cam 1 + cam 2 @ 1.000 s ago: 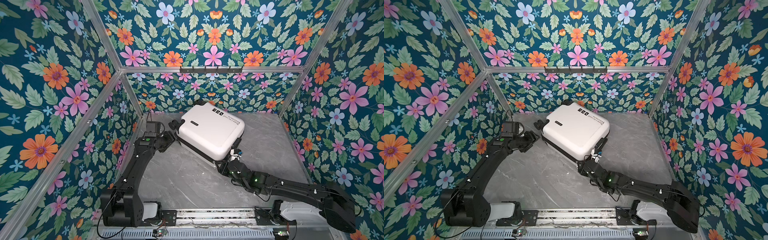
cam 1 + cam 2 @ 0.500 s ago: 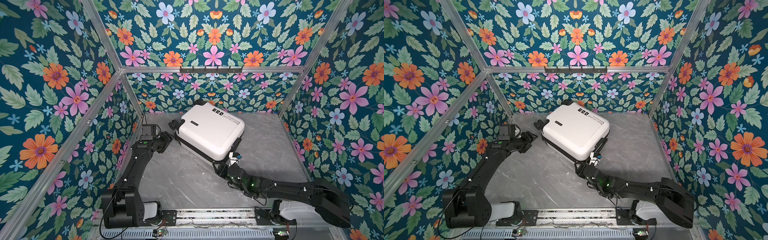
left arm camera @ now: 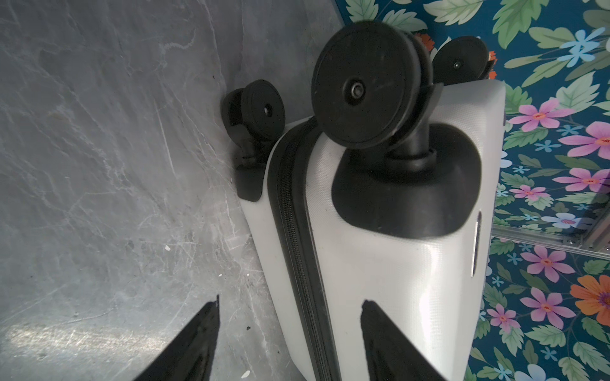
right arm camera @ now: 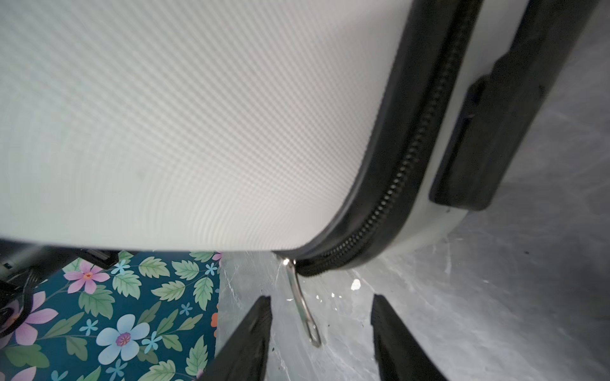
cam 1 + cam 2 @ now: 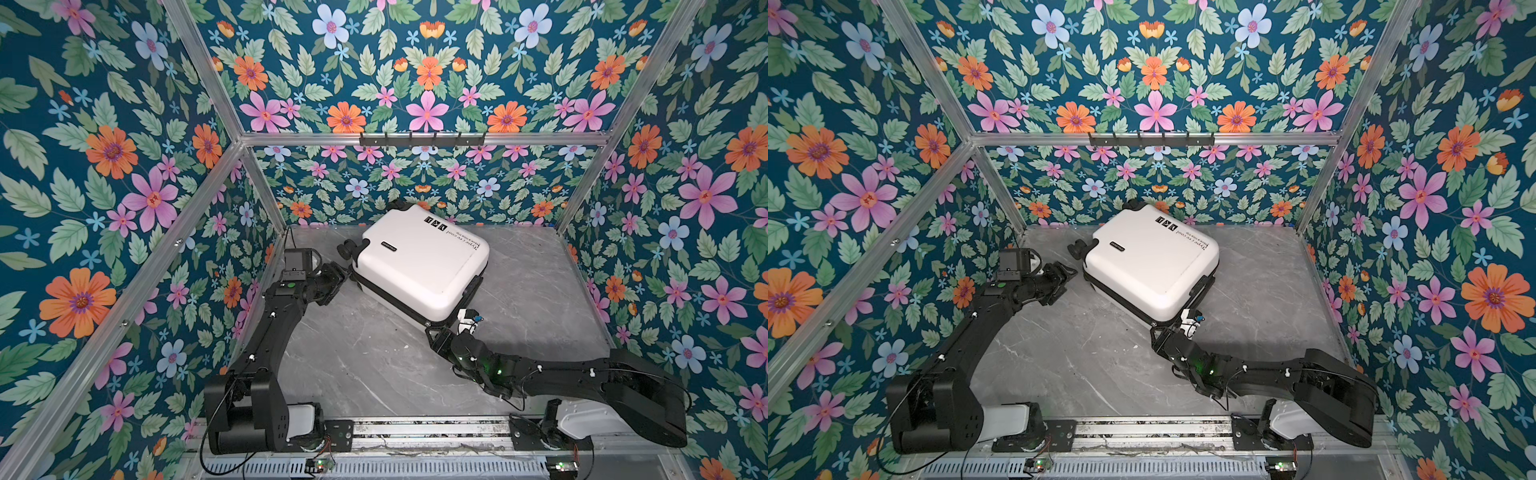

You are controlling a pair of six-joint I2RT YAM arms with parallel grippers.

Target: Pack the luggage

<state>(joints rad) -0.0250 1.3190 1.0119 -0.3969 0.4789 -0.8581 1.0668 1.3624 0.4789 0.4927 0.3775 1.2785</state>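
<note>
In both top views we see the luggage [image 5: 419,270], closed and lying flat and askew on the grey table [image 5: 353,365] near the back floral wall [image 5: 415,187]. The left gripper [image 5: 343,272] sits at its wheel end and the right gripper [image 5: 434,329] at its near corner.

In the left wrist view, the left gripper [image 3: 290,300] has its fingers apart and clamps nothing. Black wheels [image 3: 363,85] crowd the view ahead.

In the right wrist view, the right gripper [image 4: 320,297] has its fingers apart on either side of the silver zipper pull [image 4: 303,306], not touching it. The shell fills most of the upper view.
</note>
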